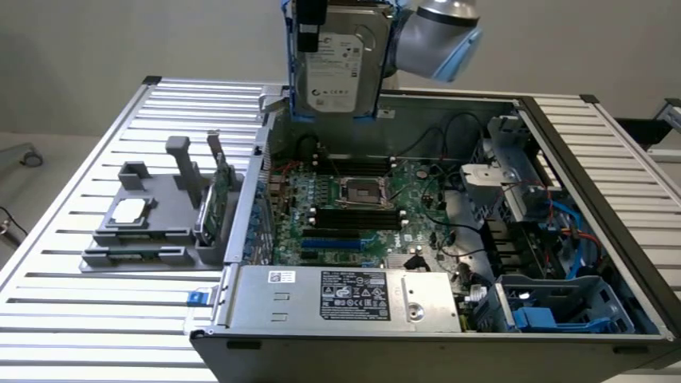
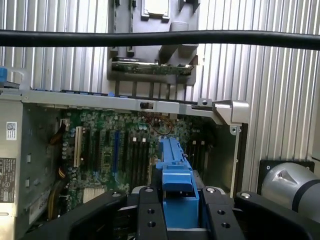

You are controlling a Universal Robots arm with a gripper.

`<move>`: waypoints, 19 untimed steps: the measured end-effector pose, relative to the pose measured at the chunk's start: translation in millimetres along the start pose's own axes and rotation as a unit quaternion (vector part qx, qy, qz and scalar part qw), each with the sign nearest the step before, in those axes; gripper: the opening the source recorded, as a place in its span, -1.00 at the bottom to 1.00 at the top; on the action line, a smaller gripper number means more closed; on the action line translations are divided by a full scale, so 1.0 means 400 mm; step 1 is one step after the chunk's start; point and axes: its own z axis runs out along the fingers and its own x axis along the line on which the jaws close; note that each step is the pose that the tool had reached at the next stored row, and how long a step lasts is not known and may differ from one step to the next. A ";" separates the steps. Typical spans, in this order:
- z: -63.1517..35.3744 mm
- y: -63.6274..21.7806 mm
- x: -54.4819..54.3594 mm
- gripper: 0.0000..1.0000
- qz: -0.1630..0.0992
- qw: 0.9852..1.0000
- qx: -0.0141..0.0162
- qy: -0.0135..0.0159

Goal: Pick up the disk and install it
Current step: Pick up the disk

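Disk [image 1: 338, 64], the flat rectangular silver-grey hard drive with a white printed label in a blue plastic carrier: you have it in the air, standing on edge, above the far wall of the open black desktop computer case [image 1: 596, 159]. In the wrist view your black two-finger gripper [image 2: 180, 212] is clamped on the carrier's blue edge, one finger on each side. Below lies the green motherboard [image 1: 362, 199], not touched. A blue plastic drive bay [image 1: 564, 307] sits in the case's near corner on the exterior view's right. On the ribbed aluminium table [image 1: 85, 319], a grey plastic fixture [image 1: 139, 227] stands beside the case on the exterior view's left.
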 end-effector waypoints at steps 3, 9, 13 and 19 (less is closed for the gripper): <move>-0.004 -0.022 0.017 -0.35 0.000 1.000 0.000 0.000; -0.010 -0.068 0.048 -0.35 0.000 1.000 0.000 0.000; -0.015 -0.099 0.070 -0.35 0.000 1.000 0.000 0.000; -0.022 -0.142 0.101 -0.35 0.000 1.000 0.000 0.000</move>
